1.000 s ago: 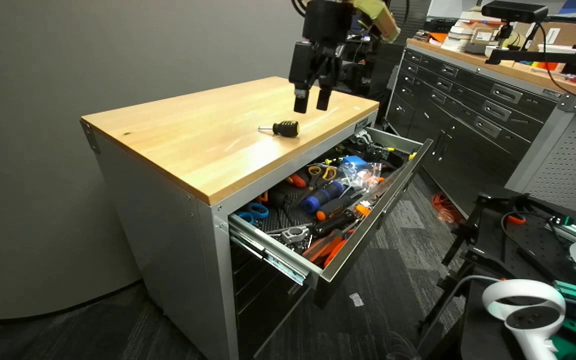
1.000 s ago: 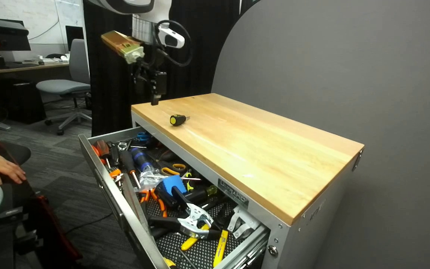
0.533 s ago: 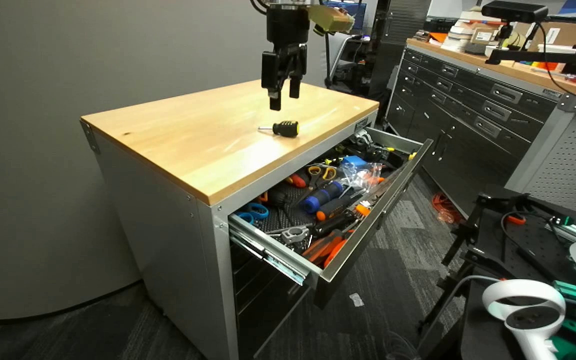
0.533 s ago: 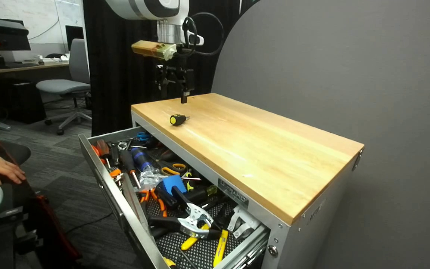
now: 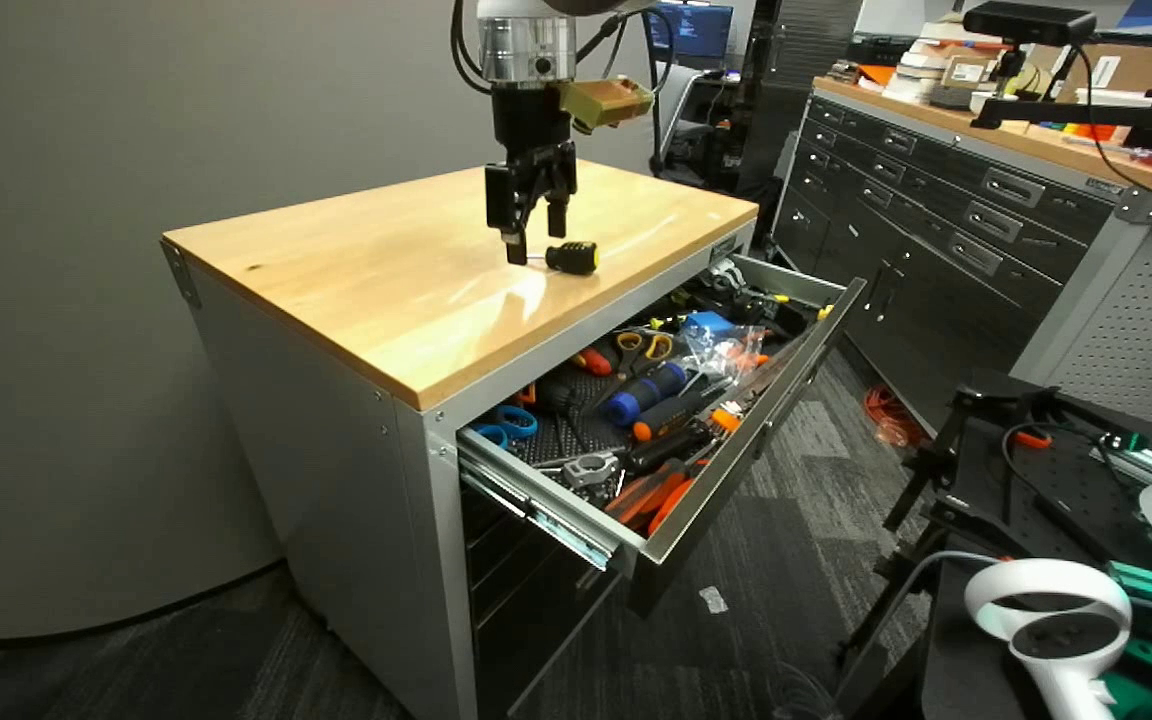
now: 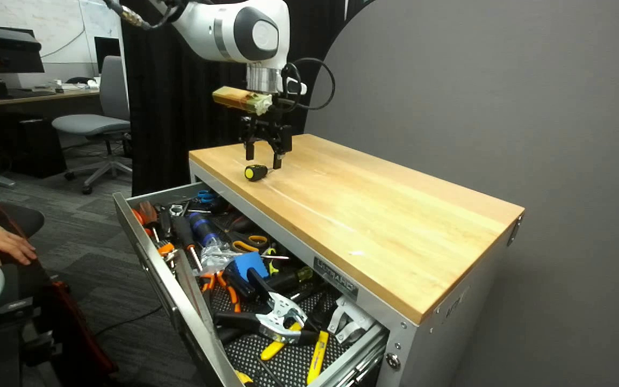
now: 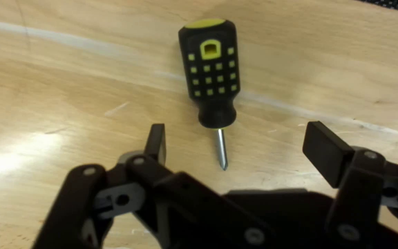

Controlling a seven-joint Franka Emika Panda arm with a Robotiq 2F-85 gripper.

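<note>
A: Arm (image 6: 256,32) has come down closer over the table (image 6: 368,215) since the earlier frame.
B: Pincer (image 7: 240,147)?
A: Spread, holding nothing.
B: Screwdriver (image 7: 216,107)?
A: On the table, upper middle of wrist frame. Long axis near vertical, roughly square to the pincer's span. Handle (image 7: 211,71) sits above the gap, shank (image 7: 221,149) shows between the fingers (image 7: 325,152).

White arm (image 6: 203,35) (black gripper (image 6: 264,159))
</note>
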